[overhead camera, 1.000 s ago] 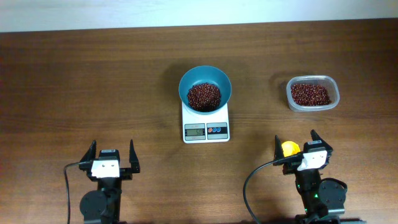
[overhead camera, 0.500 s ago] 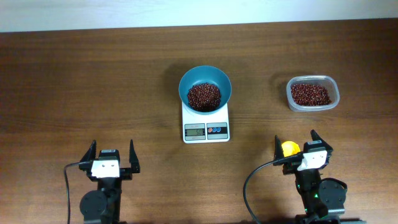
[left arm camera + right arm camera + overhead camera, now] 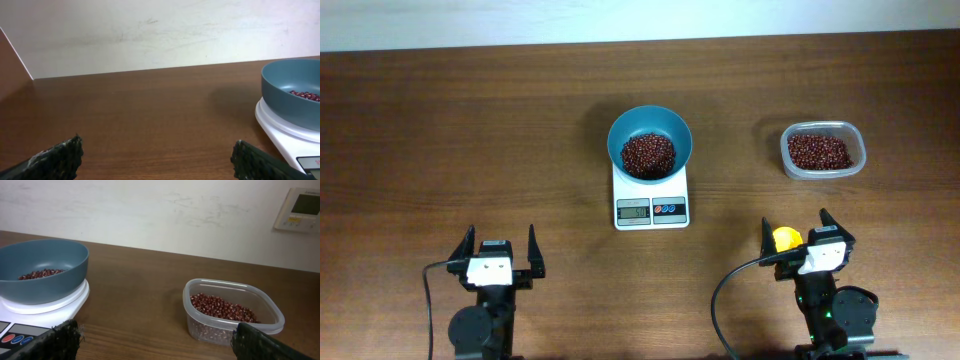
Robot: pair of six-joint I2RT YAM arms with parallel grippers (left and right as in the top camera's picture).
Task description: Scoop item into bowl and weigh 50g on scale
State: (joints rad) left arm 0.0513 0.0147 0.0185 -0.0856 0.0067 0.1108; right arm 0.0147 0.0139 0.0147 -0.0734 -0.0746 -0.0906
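Your left gripper (image 3: 501,236) and right gripper (image 3: 796,222) gape empty by the near edge of the table (image 3: 440,150); the loose dark red-brown beans (image 3: 648,153) likely need scooping, not pinching.

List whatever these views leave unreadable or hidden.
- Display on the scale: in the overhead view the digits are too small to read; in the left wrist view the frame corner cuts it off.
- Yellow object: overhead only, partly covered by the right gripper; its shape is unclear.
- Beans in the bowl: in the left wrist view they are mostly behind the bowl's wall.
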